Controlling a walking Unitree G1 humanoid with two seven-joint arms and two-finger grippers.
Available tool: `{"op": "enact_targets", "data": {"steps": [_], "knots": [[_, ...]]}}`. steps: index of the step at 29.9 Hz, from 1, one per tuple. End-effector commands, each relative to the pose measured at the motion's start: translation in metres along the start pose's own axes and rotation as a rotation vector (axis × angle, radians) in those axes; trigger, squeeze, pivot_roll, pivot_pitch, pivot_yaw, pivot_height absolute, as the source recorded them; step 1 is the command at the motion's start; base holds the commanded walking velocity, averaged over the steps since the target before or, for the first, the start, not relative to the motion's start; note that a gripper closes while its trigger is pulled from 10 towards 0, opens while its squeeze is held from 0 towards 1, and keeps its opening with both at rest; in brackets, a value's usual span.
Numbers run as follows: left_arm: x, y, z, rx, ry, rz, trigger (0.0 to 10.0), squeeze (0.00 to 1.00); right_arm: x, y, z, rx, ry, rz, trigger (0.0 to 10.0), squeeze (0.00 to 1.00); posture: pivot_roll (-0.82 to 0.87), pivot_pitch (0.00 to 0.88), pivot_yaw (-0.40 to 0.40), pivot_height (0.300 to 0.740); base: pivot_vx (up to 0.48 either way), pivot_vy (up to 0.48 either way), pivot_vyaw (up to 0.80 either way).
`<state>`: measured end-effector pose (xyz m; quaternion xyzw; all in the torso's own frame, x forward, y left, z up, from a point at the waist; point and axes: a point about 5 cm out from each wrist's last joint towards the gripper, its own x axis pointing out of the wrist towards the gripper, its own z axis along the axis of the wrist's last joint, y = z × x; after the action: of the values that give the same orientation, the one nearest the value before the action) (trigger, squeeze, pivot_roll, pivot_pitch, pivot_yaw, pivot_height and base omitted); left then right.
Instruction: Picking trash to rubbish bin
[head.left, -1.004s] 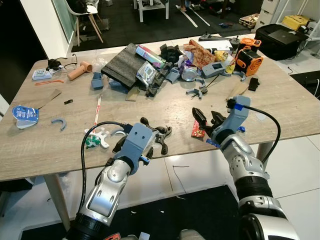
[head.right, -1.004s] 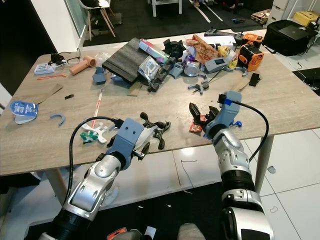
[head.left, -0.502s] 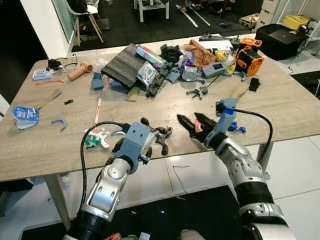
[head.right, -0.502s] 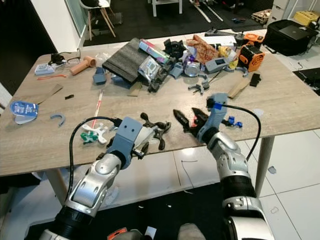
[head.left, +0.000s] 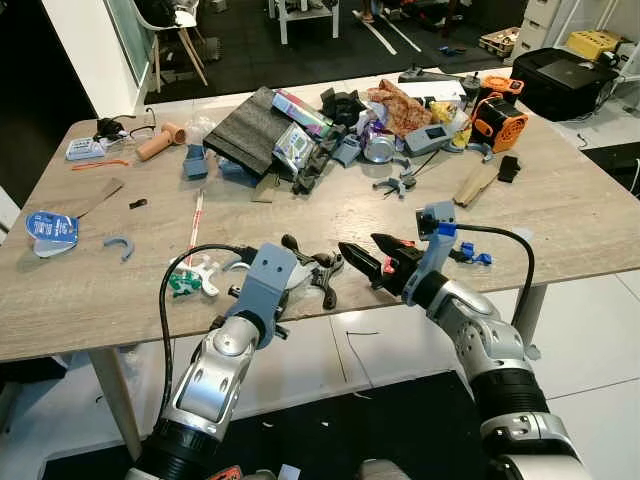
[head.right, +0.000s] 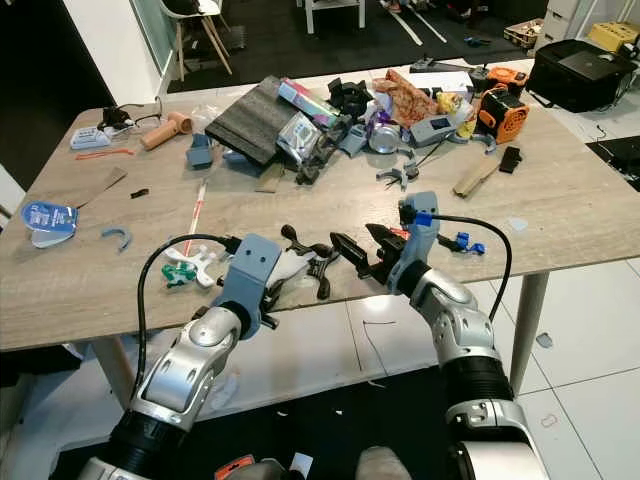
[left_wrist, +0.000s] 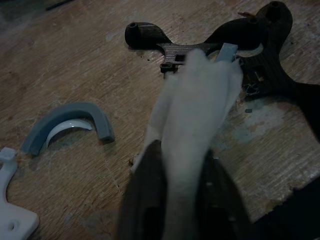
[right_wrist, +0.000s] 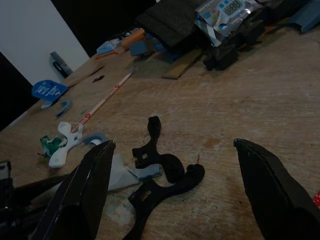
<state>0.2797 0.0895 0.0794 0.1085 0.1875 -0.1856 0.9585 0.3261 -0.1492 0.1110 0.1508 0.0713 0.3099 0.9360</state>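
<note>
At the table's near edge, your left gripper (left_wrist: 192, 165) pinches a crumpled white tissue (left_wrist: 200, 100) lying against the black forked plastic bracket (head.left: 322, 272). Your right gripper (head.left: 378, 258) hangs spread beside them; lift the tissue straight up, clear of the bracket.

A workshop or maker's lab, by the look of it: a long wood-grain desk (head.left: 600, 215) strewn with grey and black printed plastic parts (head.left: 117, 246), an orange fan unit (head.left: 497, 118), a small grey device with a display (head.left: 430, 136) and wrappers. Behind stand a black bag (head.left: 562, 80), a white-legged chair (head.left: 175, 40) and dark carpet beside pale floor tiles.
</note>
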Motion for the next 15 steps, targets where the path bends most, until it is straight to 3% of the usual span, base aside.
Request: {"op": "enact_targets", "data": {"steps": [1, 11, 14, 15], "knots": [[0.002, -0.001, -0.004, -0.029, 0.027, -0.006, 0.0, 0.00, 0.000, 0.002, -0.001, 0.003, 0.009, 0.017, 10.0, 0.00, -0.16, 0.000, 0.045, 0.740, 0.000, 0.000, 0.00], [0.001, 0.001, 0.003, -0.086, -0.022, -0.012, 0.0, 0.00, 0.000, 0.001, 0.000, 0.008, 0.003, 0.007, 10.0, 0.00, -0.16, 0.000, 0.042, 0.740, 0.000, 0.000, 0.00], [-0.002, 0.007, 0.012, -0.237, -0.092, -0.030, 0.0, 0.00, 0.000, 0.000, 0.001, 0.015, -0.003, 0.000, 10.0, 0.00, -0.16, 0.000, 0.040, 0.740, 0.000, 0.000, 0.00], [-0.002, 0.007, 0.012, -0.237, -0.092, -0.030, 0.0, 0.00, 0.000, 0.000, 0.001, 0.015, -0.003, 0.000, 10.0, 0.00, -0.16, 0.000, 0.040, 0.740, 0.000, 0.000, 0.00]]}}
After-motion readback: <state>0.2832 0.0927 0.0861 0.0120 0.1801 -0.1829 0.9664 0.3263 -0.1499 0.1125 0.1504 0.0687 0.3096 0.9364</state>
